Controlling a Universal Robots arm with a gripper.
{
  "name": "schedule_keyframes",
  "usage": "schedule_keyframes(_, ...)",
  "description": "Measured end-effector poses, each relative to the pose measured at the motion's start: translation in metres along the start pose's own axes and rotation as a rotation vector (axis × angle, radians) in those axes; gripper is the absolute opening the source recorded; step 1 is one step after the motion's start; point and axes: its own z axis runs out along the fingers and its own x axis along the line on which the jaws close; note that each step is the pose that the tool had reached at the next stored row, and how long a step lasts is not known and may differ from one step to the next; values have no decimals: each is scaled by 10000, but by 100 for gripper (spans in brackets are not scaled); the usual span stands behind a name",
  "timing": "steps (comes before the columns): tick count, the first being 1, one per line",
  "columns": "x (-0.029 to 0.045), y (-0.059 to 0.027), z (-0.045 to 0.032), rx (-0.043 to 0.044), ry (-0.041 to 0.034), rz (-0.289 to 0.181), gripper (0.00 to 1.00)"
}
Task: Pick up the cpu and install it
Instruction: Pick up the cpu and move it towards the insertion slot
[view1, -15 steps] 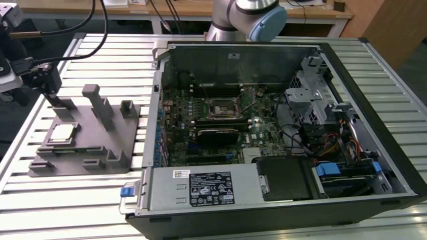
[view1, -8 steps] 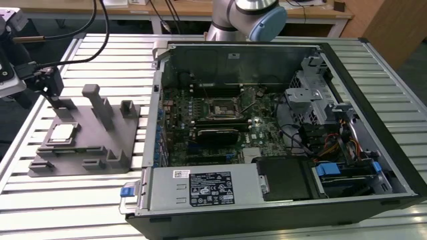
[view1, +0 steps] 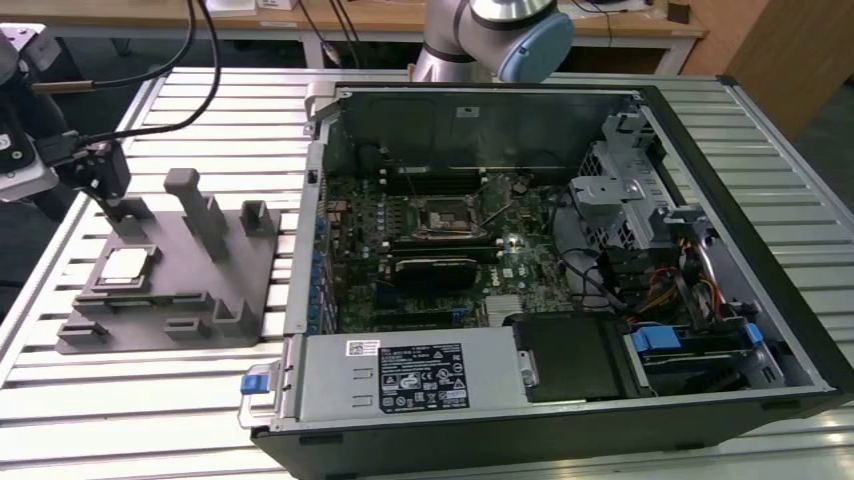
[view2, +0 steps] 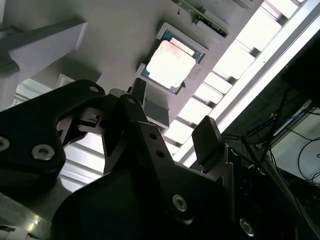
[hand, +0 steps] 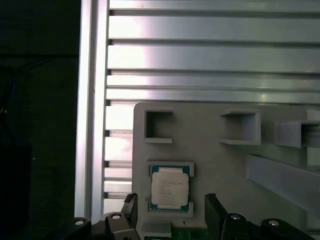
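Zero load: pincer part open, hovering above cpu, which sits in fixture recess. I'd center on cpu edges, stay level, squeeze gently w/o tilting, imo.

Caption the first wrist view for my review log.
Open claw poised over the cpu seated in its recess on the grey fixture, slatted metal table beyond.

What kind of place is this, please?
Probably a robotics lab bench for computer assembly: a robot arm stands behind an opened computer case on a slatted metal table, and a grey fixture beside it holds the cpu.
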Motion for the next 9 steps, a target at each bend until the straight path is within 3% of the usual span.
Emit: schedule_keyframes(9,-2,-7,147,0,-25,-5,64)
